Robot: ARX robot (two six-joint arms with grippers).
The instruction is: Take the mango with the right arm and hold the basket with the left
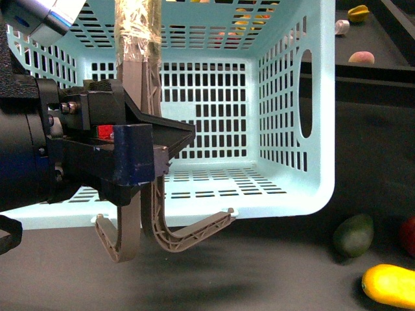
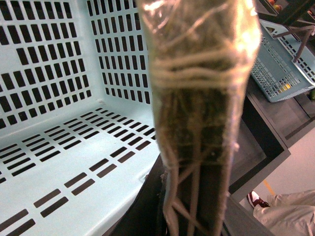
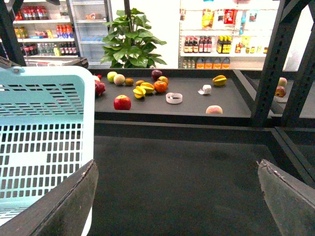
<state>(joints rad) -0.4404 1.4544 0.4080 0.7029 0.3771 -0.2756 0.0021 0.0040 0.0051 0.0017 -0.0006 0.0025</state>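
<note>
Dark tabletop (image 1: pixel 272 272) stretches ahead of you, and behind it stands a shop with drink shelves and a leafy potted plant (image 3: pixel 130 44). A raised ledge at the back holds scattered fruit, among it a red apple (image 3: pixel 122 102).

The light blue basket (image 1: pixel 285 97) fills most of the front view, its open mouth turned toward the camera so you look straight at the slotted bottom. I cannot tell whether its lower rim touches the tabletop.

Your left end effector (image 1: pixel 146 152), black with blue parts, is on the left of the front view. Its tape-wrapped fingers rise straight up in front of the basket. In the left wrist view those fingers fill the middle of the picture. Their grey-brown lower ends curve out below the end effector.

Your right end effector (image 3: pixel 177 206) shows only in its own wrist view. Its two dark grey fingers (image 3: pixel 74 206) are spread wide with nothing between them, over bare tabletop and just beside the basket's wall.

The mango (image 1: pixel 389 285) lies on the tabletop at the lower right of the front view, outside the basket and well apart from the left end effector. Near it are a dull green oval fruit (image 1: pixel 353 234) and, at the picture's edge, a red fruit (image 1: pixel 408 234).
</note>
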